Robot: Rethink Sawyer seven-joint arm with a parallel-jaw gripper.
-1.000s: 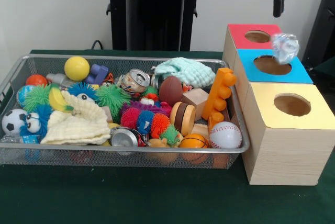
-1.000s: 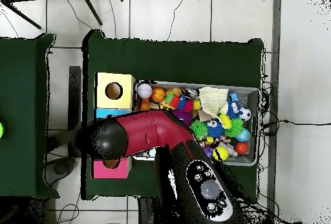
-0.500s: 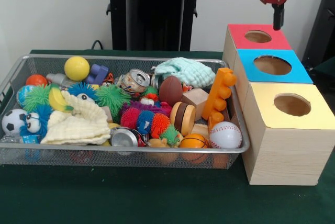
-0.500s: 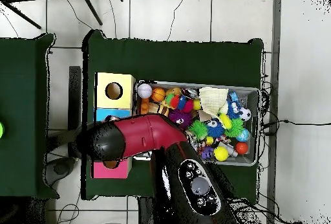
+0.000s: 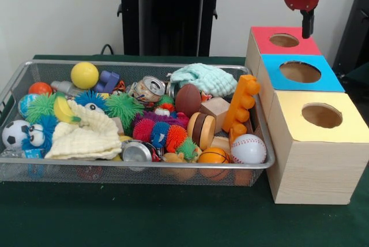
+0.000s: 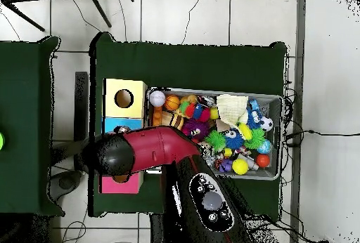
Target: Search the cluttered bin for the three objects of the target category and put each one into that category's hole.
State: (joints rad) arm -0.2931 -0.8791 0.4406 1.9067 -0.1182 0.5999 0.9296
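The pincer hangs above the blue box, clear of the holes; its opening cannot be determined, though nothing appears held. Candidate items, such as the crushed can, lie in the wire bin awaiting sorting.

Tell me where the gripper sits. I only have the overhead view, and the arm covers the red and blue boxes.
Observer: The gripper hangs high over the blue-topped box, above its hole, with nothing visible beneath it.
Operator: Check the blue box's hole.
Observer: The hole in the blue-topped box is unblocked; nothing sticks out of it.
Operator: Report what the arm hides in the bin.
Observer: A mint-green cloth lies in the front view's far right corner of the bin, beside a crushed can.
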